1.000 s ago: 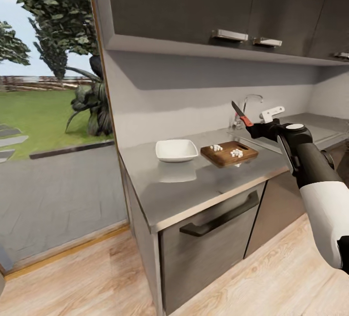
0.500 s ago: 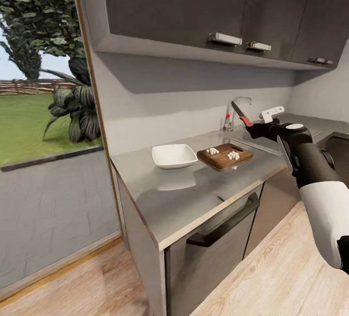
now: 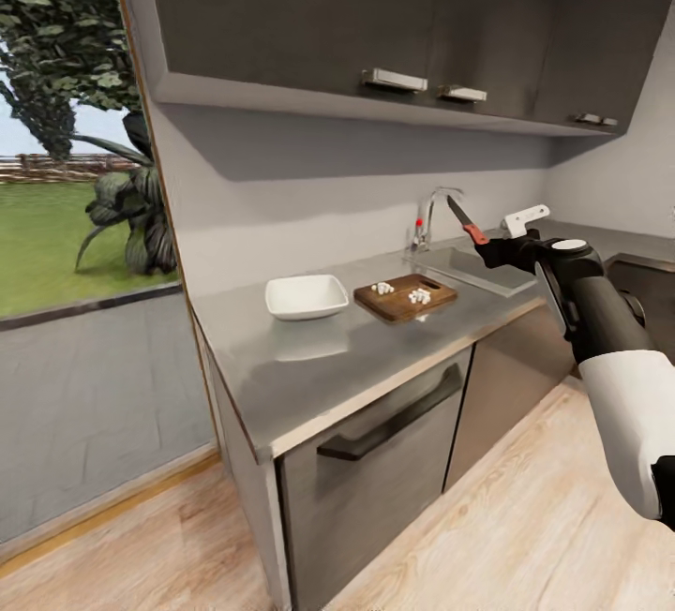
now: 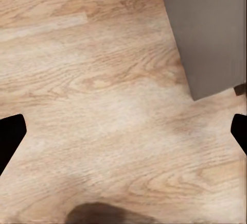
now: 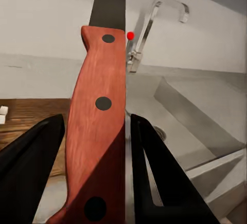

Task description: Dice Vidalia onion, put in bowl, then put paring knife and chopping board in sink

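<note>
My right gripper (image 3: 491, 246) is shut on the paring knife (image 3: 466, 220) and holds it in the air, blade up, near the sink (image 3: 473, 271). In the right wrist view its black fingers (image 5: 154, 177) clamp the red handle of the paring knife (image 5: 98, 126), with the tap (image 5: 154, 23) and sink basin (image 5: 195, 116) beyond. The brown chopping board (image 3: 405, 298) lies on the countertop (image 3: 319, 363) and carries two small heaps of diced onion (image 3: 419, 295). The white bowl (image 3: 306, 296) stands to its left. My left gripper (image 4: 123, 131) hangs open over the wooden floor.
Dark wall cabinets (image 3: 375, 11) hang above the counter, and a drawer with a dark handle (image 3: 394, 419) sits below it. A chrome tap (image 3: 429, 210) rises behind the sink. A glass wall (image 3: 75, 217) to the left looks onto a garden. A grey cabinet corner (image 4: 206, 28) stands near my left gripper.
The whole head view has shifted, so the counter, bowl and board now sit further left in it. My right arm keeps the same pose, still holding the knife.
</note>
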{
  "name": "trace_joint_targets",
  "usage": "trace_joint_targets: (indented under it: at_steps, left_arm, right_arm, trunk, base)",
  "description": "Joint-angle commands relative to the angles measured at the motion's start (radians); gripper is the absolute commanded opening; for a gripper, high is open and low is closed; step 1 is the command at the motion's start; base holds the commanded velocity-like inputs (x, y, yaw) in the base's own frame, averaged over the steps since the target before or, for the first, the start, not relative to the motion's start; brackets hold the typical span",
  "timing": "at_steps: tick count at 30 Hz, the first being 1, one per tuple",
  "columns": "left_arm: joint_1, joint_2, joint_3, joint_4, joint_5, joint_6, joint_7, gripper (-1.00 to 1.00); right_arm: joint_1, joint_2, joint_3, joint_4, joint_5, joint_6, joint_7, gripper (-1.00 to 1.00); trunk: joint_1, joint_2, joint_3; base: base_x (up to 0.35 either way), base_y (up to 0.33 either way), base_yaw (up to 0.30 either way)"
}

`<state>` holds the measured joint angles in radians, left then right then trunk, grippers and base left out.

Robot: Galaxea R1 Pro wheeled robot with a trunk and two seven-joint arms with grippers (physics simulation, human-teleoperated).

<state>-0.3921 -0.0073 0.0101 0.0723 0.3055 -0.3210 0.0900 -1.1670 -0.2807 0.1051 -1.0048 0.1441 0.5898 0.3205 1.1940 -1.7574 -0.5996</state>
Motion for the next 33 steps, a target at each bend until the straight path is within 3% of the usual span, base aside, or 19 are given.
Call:
trace_joint_targets:
  at_steps: [1,33]
  left_arm:
    - [-0.002,0.0,0.001,0.004,0.001,-0.007,0.001,1.0]
    - [-0.002,0.0,0.001,0.004,0.001,-0.007,0.005,1.0]
  right_arm:
    - [0.0,-0.001,0.001,-0.002,0.008,0.004,0.011,-1.0]
    - [0.0,0.004,0.004,-0.002,0.006,0.004,0.011,-1.0]
  trunk:
    - [0.0,-0.001,-0.001]
    - [0.0,-0.001,-0.022]
  base:
    - [-0.083,-0.301,0.11]
    - [-0.003,-0.317,0.214]
